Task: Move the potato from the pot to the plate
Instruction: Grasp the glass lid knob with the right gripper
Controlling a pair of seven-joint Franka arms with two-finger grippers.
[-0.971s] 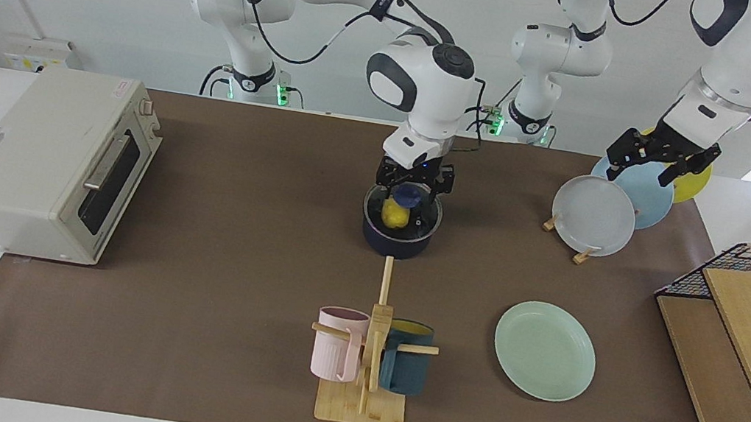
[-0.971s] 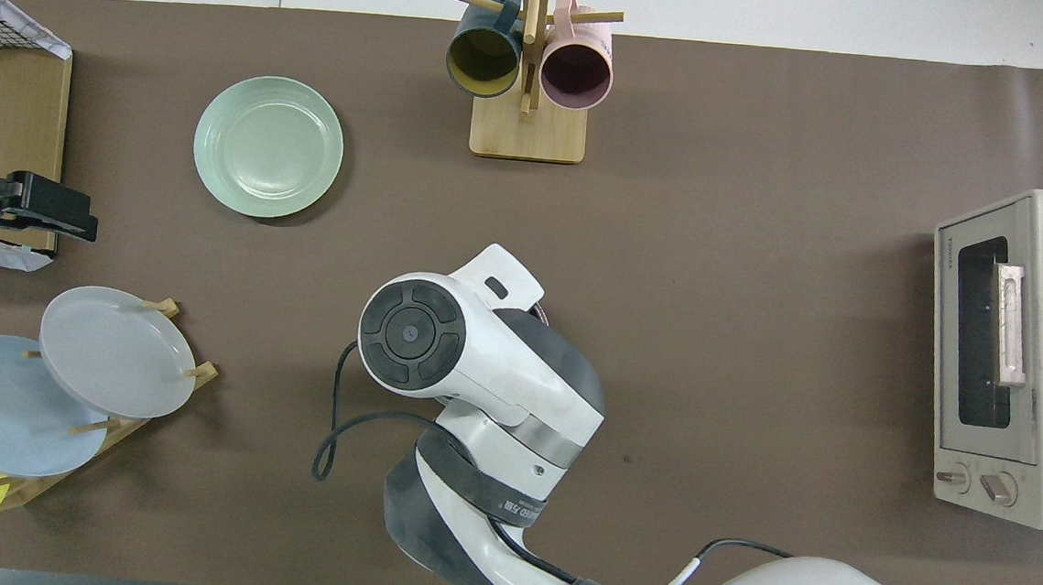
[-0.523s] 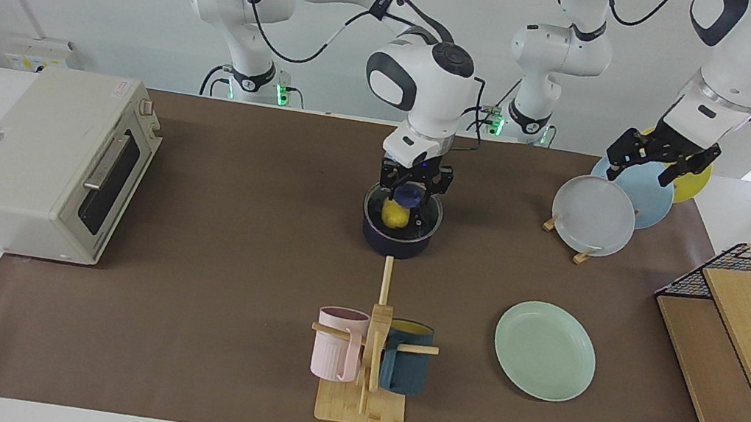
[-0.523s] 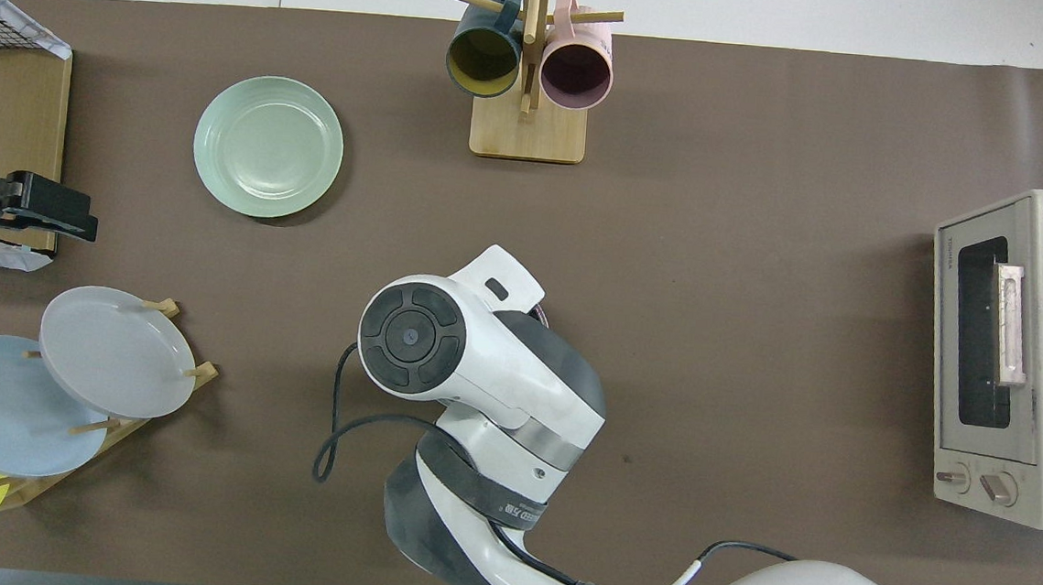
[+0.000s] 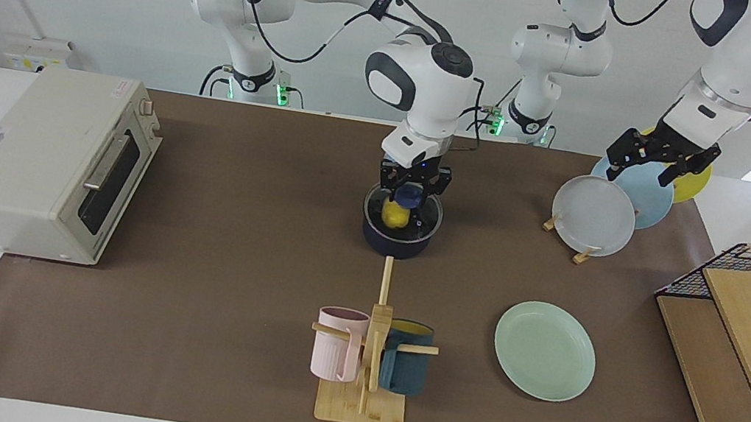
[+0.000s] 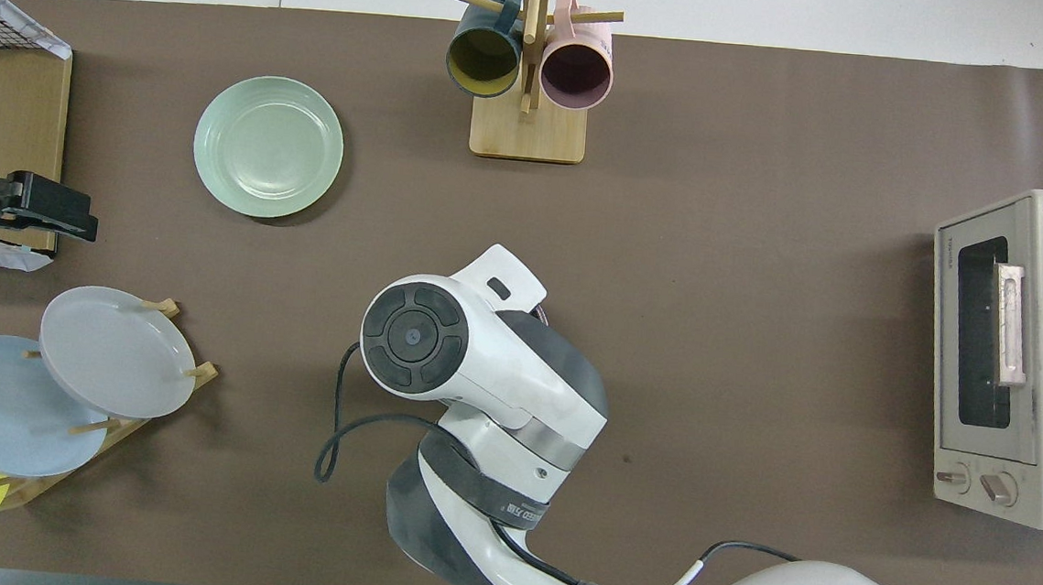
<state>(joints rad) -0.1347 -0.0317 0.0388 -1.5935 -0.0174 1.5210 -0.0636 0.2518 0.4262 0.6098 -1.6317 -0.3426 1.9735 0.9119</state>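
The dark blue pot (image 5: 394,244) stands on the brown mat in the middle of the table, nearer to the robots than the mug stand. The yellow potato (image 5: 394,214) lies inside it. My right gripper (image 5: 409,197) is down at the pot's mouth, right at the blue knob of the lid. In the overhead view the right arm hides both pot and potato. The mint-green plate (image 5: 544,349) lies bare, farther from the robots and toward the left arm's end; it also shows in the overhead view (image 6: 268,146). My left gripper (image 5: 659,164) waits open near the plate rack.
A wooden mug stand (image 5: 372,344) with a pink and a teal mug stands just farther out than the pot. A rack (image 5: 594,215) holds grey, light blue and yellow plates. A toaster oven (image 5: 55,163) sits at the right arm's end, a wire basket with boards (image 5: 746,319) at the left arm's.
The right arm has sunk very slightly over the pot, with the gripper still at the lid's knob. The left arm has not moved.
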